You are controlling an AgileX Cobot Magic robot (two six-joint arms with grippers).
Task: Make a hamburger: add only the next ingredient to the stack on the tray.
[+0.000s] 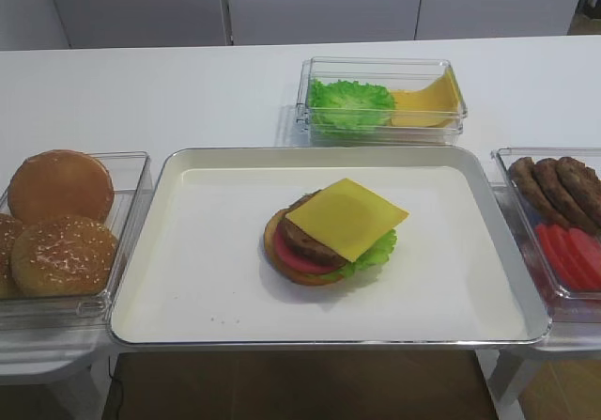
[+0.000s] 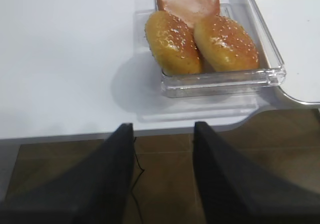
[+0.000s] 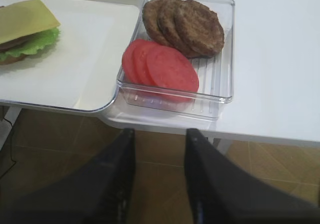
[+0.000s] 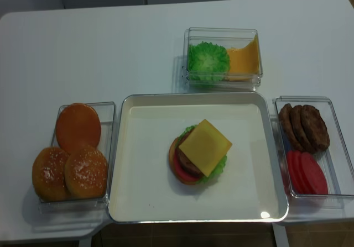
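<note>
A square yellow cheese slice (image 1: 347,216) lies flat on top of the stack (image 1: 302,248), covering most of the brown patty, with tomato, lettuce and bottom bun under it. The stack stands near the middle of the cream-white tray (image 1: 188,251). The overhead view shows the same cheese slice (image 4: 204,146) sitting slightly askew. Neither gripper appears in the two high views. My right gripper (image 3: 160,134) hangs open off the table's front edge, over the floor, with nothing between its fingers. My left gripper (image 2: 162,129) is likewise open and empty beyond the front edge.
A clear bin (image 1: 380,105) behind the tray holds lettuce and more cheese slices. Right of the tray a bin (image 3: 215,91) holds brown patties and tomato slices. A bin (image 2: 270,73) with sesame buns stands to the left. Brown floor lies under both grippers.
</note>
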